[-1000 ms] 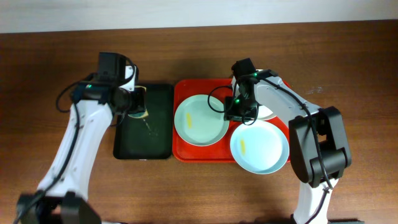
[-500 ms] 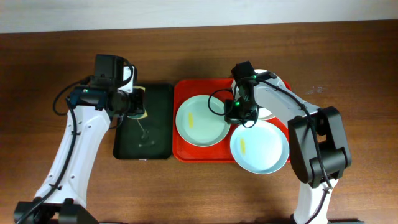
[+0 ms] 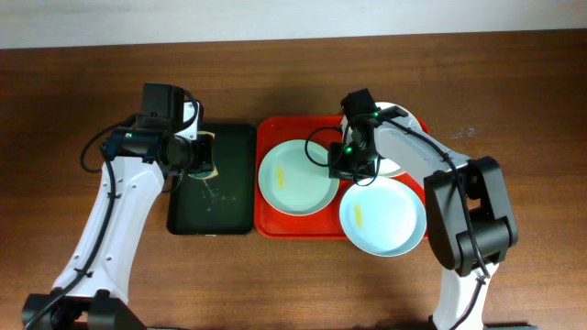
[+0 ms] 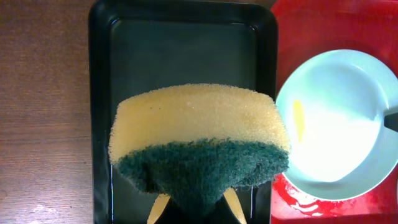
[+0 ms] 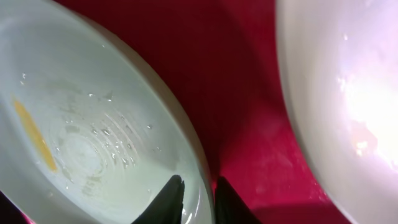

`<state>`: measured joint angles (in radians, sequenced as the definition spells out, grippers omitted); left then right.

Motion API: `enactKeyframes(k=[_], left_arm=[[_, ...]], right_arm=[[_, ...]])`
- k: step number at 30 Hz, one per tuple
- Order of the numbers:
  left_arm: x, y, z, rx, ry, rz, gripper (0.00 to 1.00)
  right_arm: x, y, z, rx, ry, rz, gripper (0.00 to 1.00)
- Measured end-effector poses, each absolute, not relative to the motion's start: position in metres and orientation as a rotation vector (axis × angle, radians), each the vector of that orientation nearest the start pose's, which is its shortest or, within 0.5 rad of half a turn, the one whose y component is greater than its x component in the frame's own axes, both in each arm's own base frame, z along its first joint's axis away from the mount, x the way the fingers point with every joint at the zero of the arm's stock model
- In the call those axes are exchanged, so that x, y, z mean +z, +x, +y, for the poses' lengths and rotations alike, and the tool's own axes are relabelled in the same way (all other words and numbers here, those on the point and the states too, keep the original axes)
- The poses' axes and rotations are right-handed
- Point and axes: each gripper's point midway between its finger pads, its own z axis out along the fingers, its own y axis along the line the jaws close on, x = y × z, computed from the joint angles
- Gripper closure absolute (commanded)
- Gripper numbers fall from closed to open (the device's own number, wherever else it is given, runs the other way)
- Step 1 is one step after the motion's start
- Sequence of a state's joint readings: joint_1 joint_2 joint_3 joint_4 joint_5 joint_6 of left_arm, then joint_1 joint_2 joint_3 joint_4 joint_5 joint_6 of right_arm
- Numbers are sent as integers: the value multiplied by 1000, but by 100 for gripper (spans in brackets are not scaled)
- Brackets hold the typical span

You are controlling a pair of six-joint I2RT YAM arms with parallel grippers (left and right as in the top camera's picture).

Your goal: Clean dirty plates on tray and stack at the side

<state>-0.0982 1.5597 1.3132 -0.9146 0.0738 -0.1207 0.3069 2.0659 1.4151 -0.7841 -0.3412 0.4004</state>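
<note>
The red tray (image 3: 268,220) holds three plates. A pale blue-green plate (image 3: 293,179) with a yellow smear lies at its left, and a second one (image 3: 385,218), also smeared, at the front right. A white plate (image 3: 396,165) is partly hidden under the right arm. My right gripper (image 3: 346,170) straddles the right rim of the left plate (image 5: 81,143), one finger inside and one outside, closing on it (image 5: 198,186). My left gripper (image 3: 198,156) is shut on a yellow-and-green sponge (image 4: 199,140) above the black tray (image 4: 99,93), left of that plate (image 4: 339,124).
The black tray (image 3: 229,206) lies directly left of the red tray (image 4: 311,28), their edges nearly touching. Small wet specks show on its floor. Brown wooden table (image 3: 514,92) surrounds both trays. The white plate (image 5: 336,93) sits close to the right of my right fingers.
My left gripper with the sponge has shifted slightly over the black tray. My right gripper has stayed at the left plate's rim with only a small shift. The plates have not moved.
</note>
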Motion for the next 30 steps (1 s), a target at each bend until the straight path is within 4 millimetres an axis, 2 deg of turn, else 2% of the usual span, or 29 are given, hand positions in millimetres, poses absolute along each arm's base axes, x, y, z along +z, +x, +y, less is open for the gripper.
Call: enactKeyframes(k=[5, 9, 14, 16, 17, 19, 21, 30], left_arm=[[150, 364, -49, -162, -9, 2739, 100], [145, 365, -49, -162, -10, 2755, 100], [135, 365, -49, -160, -11, 2782, 100], [135, 365, -49, -160, -12, 2782, 100], [135, 365, -49, -160, -12, 2783, 100], [135, 365, -49, -160, -12, 2783, 100], [135, 365, -49, -160, -12, 2782, 100], [135, 365, -49, -160, -12, 2782, 100]], right_arm=[[12, 367, 175, 560, 123, 3109, 81], [17, 369, 172, 559, 140, 3111, 96], [17, 370, 170, 558, 152, 3112, 96], [17, 370, 170, 558, 152, 3113, 87], [17, 369, 170, 558, 158, 3114, 87], [17, 367, 169, 553, 160, 3125, 88], [17, 365, 169, 551, 163, 3133, 96], [18, 361, 172, 583, 167, 3148, 96]])
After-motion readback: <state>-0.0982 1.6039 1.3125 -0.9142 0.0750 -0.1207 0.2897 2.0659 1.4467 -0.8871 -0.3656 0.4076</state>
